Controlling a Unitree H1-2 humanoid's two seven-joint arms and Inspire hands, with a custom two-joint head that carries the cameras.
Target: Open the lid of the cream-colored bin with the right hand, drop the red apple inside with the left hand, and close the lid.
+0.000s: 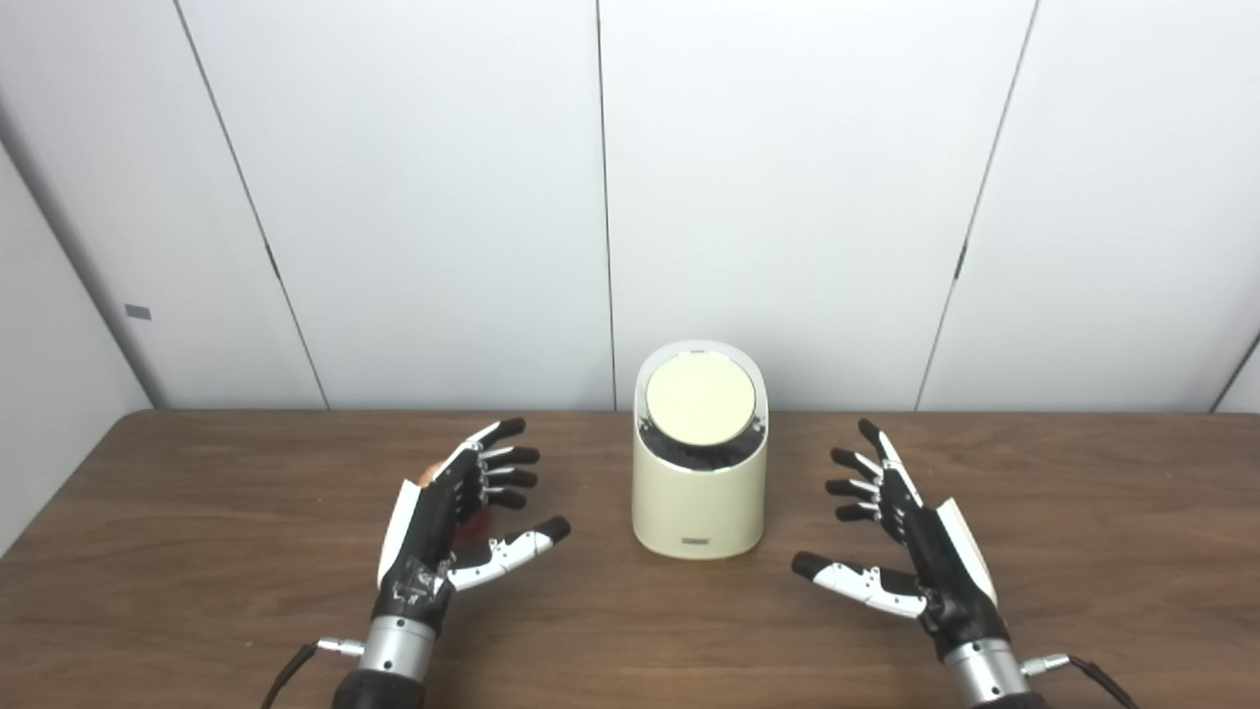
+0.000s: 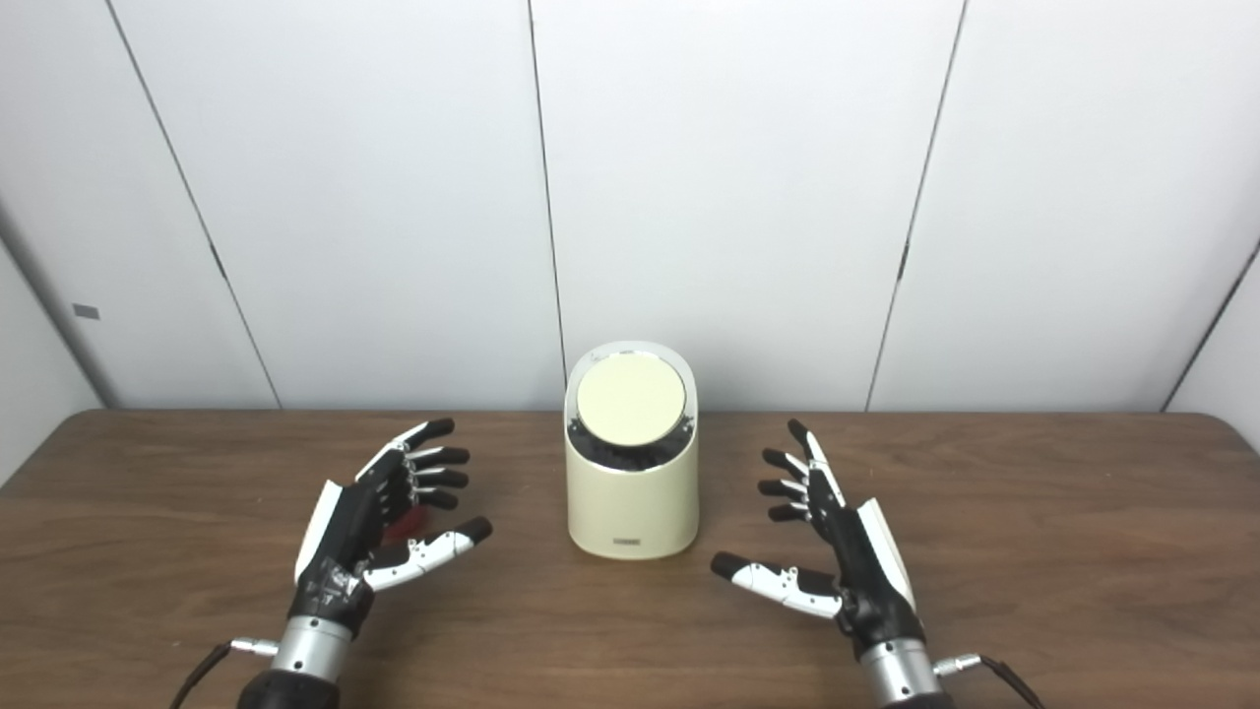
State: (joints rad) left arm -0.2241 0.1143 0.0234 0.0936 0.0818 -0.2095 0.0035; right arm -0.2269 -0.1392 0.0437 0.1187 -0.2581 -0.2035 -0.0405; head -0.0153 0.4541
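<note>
White panelled wall, brown table point(image 1: 197, 473), both hands waiting, lid down.

The cream-colored bin point(image 1: 699, 502) stands at frame centre, its round lid point(image 1: 700, 398) closed. The left hand point(image 1: 443, 532) at lower left and right hand point(image 1: 906, 537) at lower right are spread, holding nothing. The red apple point(image 2: 404, 530) peeks from behind the left palm. Nothing begun; next, I judge, the right hand reaches for the lid.

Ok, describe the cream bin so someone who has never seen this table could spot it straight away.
Start at the brown wooden table in front of the white panelled wall. Near its back edge, about midway between the left hand and the right hand, stands the cream-colored bin. It is the only upright container there, rounded, with a round lid tilted toward the camera.
</note>
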